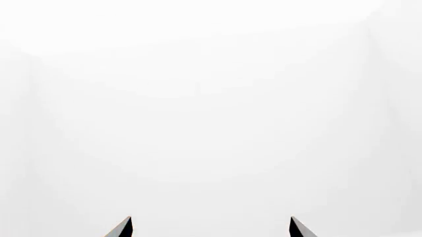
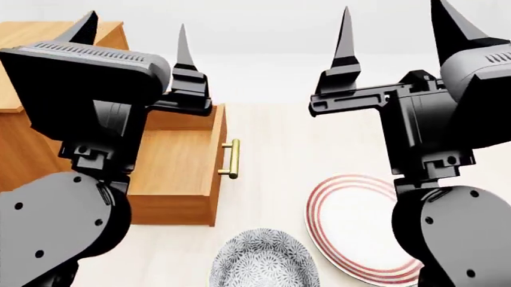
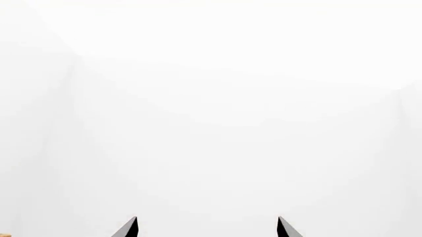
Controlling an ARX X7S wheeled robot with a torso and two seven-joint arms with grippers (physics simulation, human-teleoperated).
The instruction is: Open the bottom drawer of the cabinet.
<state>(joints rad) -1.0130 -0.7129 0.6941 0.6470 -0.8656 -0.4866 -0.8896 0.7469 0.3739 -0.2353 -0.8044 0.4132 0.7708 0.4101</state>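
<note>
We see the bottom drawer [image 2: 179, 173] pulled out of the cabinet [image 2: 32, 89] at frame left; left gripper [image 2: 131, 39] and right gripper [image 2: 395, 30] spread, empty.

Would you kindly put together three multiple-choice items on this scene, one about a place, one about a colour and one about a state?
1. Where does the patterned bowl lie relative to the plate, in the head view?
A. to its left
B. on top of it
C. behind it

2. What colour are the plate's rim rings?
A. blue
B. red
C. green

3. How does the bottom drawer stand?
A. shut flush
B. pulled out of the cabinet
C. lying loose on the floor

Answers: 1 A, the bowl sits left of the plate; 2 B, red rings circle the white plate; 3 B, its open tray and brass handle project forward.
</note>
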